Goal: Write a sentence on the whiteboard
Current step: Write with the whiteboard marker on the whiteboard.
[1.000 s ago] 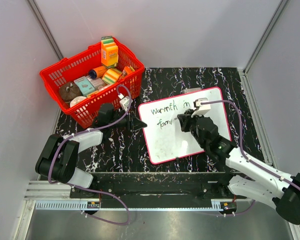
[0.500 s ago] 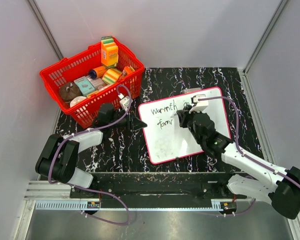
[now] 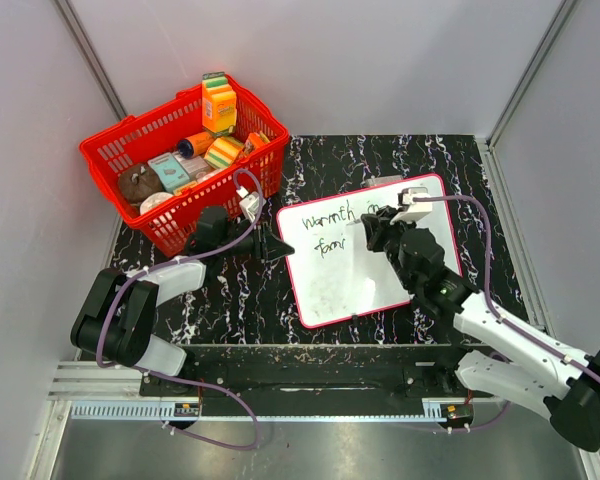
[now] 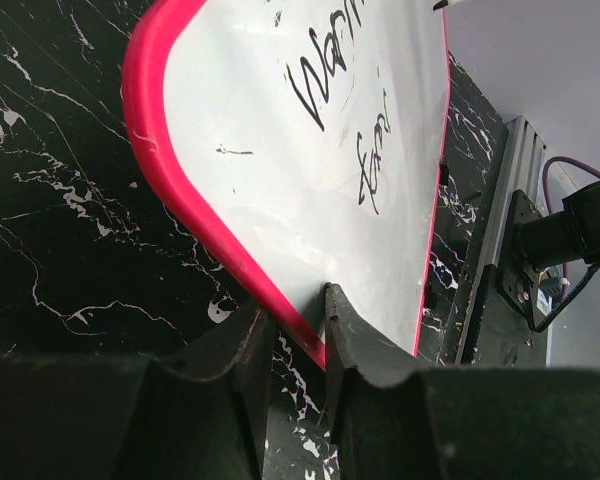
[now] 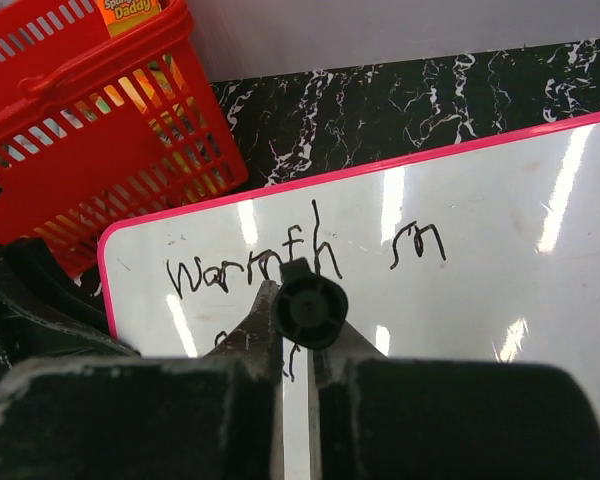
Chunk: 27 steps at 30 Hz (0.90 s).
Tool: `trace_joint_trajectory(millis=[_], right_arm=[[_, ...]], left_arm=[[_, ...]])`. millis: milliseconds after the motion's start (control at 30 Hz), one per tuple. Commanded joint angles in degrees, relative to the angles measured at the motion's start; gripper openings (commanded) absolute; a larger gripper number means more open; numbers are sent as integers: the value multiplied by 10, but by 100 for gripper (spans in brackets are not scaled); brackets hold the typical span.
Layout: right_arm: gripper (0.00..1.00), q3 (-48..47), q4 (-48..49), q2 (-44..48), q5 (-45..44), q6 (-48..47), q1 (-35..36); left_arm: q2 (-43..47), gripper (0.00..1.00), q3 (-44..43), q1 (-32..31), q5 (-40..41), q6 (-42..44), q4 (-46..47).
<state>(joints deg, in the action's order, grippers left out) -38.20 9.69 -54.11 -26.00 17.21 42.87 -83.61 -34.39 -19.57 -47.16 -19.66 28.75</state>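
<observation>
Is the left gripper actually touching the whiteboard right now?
Touching. In the left wrist view the pink frame of the whiteboard runs between the fingers of the left gripper, and one finger presses against it.

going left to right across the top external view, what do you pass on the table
red basket → left gripper, pinching the board's left edge → whiteboard → right arm's base
</observation>
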Motion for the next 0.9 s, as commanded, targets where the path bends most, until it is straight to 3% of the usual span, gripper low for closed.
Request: trace_joint_trajectory(millis=[0,400,867], right_arm=[[0,-9,19,1,-20,-2,-9],[0,-12,23,-41,-7,10,-22],[0,25,-7,-14,25,17,-23]], left_arm=[[3,0,-6,-13,30,69,-13],[3,0,-6,-13,30,69,-14],[3,0,-6,-13,31,70,-14]])
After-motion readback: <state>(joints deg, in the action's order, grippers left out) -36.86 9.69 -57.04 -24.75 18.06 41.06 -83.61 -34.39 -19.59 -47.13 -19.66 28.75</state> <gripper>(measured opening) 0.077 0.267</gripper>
